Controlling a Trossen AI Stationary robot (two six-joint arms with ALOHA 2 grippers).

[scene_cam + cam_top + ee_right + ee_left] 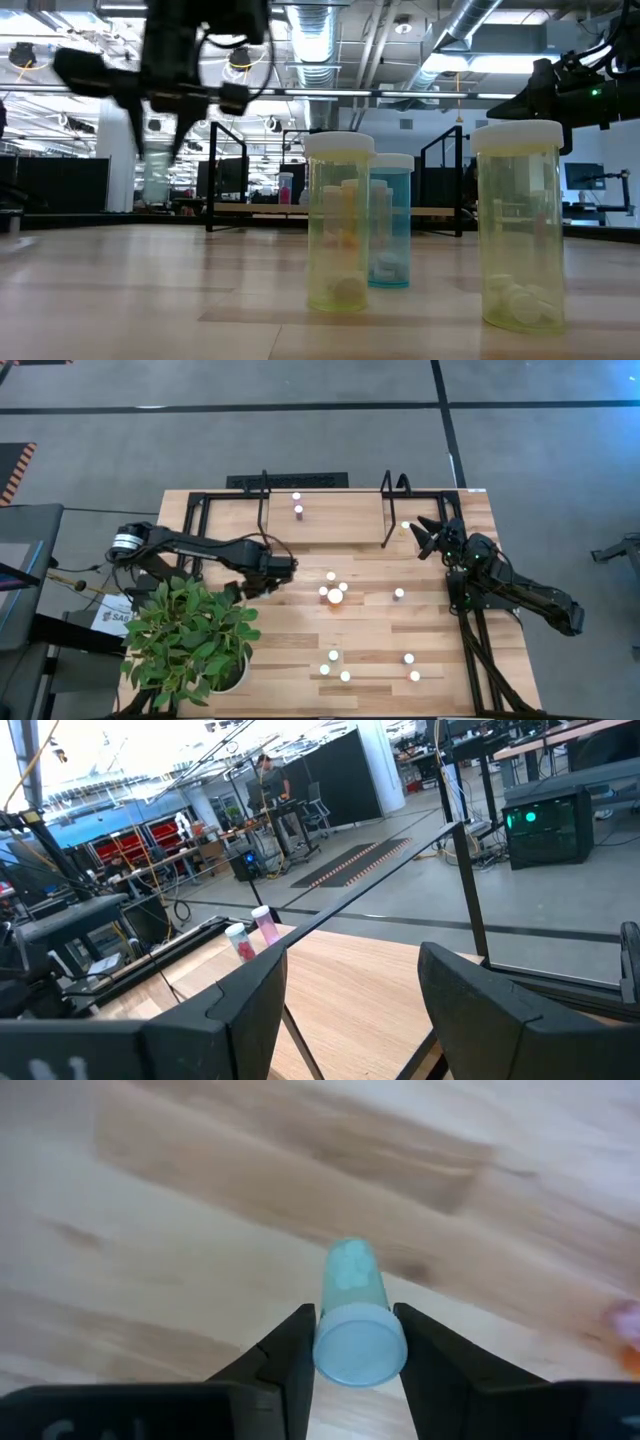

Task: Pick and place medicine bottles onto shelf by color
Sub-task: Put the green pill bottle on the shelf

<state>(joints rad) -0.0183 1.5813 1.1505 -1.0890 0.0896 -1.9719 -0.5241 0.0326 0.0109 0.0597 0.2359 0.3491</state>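
An open industrial lab or workshop hall: exposed ceiling ducts [470,30], strip lights, grey concrete floor [300,440], distant workbenches [270,815] and equipment racks.

My left pincer [352,1355] hangs above the table [280,630], left of the middle cluster of bottles [335,592], with one bottle [352,1320] between its fingers. My right pincer [428,535] sits near the shelf's [330,515] right end loop [393,500]. Two bottles [297,503] stand on the shelf board, between the loops. More bottles [335,665] stand near the table's front edge, right of the plant [190,635].
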